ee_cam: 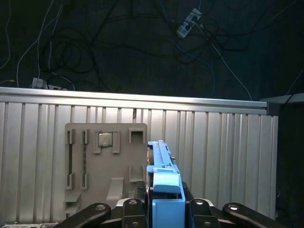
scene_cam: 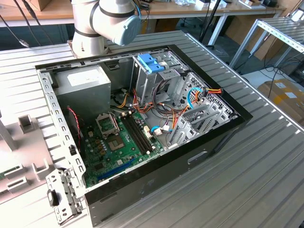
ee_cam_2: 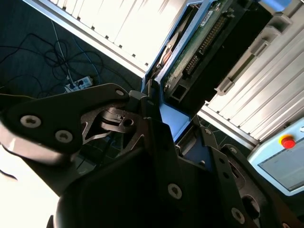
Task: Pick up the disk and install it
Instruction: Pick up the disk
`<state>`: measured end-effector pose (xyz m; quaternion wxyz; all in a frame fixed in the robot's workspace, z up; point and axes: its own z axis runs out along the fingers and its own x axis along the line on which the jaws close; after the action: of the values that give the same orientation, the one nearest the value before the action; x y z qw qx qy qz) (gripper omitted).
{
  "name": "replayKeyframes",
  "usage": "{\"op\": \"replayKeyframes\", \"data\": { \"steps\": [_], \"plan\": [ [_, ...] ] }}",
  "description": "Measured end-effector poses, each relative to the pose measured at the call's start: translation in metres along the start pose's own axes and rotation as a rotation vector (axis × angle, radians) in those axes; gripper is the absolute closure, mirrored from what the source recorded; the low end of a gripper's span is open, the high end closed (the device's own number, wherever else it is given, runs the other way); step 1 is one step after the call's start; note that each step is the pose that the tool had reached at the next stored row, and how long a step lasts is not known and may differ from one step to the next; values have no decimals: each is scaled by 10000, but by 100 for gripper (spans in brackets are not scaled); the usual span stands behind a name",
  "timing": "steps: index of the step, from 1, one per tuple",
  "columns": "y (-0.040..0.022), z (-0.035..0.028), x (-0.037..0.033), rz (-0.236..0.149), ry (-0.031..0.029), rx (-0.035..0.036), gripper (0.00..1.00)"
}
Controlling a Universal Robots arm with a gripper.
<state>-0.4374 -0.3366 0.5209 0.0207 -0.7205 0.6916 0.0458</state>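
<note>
Closest to me, in the first wrist view, the gripper [ee_cam: 165, 200] is clamped on the disk [ee_cam: 164, 178]. Its dark fingers [ee_cam: 140, 202] press in from both sides of the light blue frame, and the disk stands on edge between them, pointing away from the wrist. In the second wrist view the disk [ee_cam_2: 202, 40] shows its green circuit face and dark body inside the blue rim, jutting out past the gripper's black links. Beyond it lies the ribbed table [ee_cam: 228, 156]. Just beside the disk sits a grey tray [ee_cam: 92, 173] of slots with a small square chip [ee_cam: 105, 140] in one of them. The disk does not touch the table. Past the table's edge, cables [ee_cam: 71, 52] trail over a dark floor. Taking the exterior view as a clock face, a loose metal bracket [scene_cam: 64, 192] lies nearest at seven o'clock, just beside the corner of the open black case [scene_cam: 156, 178]. Inside the case the green board [scene_cam: 118, 142] fills the seven o'clock part and the grey power supply [scene_cam: 88, 85] sits at ten o'clock. The metal cage [scene_cam: 159, 83] with its blue latch [scene_cam: 151, 62] stands at twelve o'clock. Behind the case, at eleven o'clock, rises the arm [scene_cam: 102, 23], and farthest off run the benches [scene_cam: 190, 9].
</note>
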Motion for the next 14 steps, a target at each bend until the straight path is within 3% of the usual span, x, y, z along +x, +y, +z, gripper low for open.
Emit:
{"op": "replayKeyframes", "data": {
  "steps": [14],
  "plan": [
    [-28, 3, 37, 0, -2, 1, 63]
  ]
}}
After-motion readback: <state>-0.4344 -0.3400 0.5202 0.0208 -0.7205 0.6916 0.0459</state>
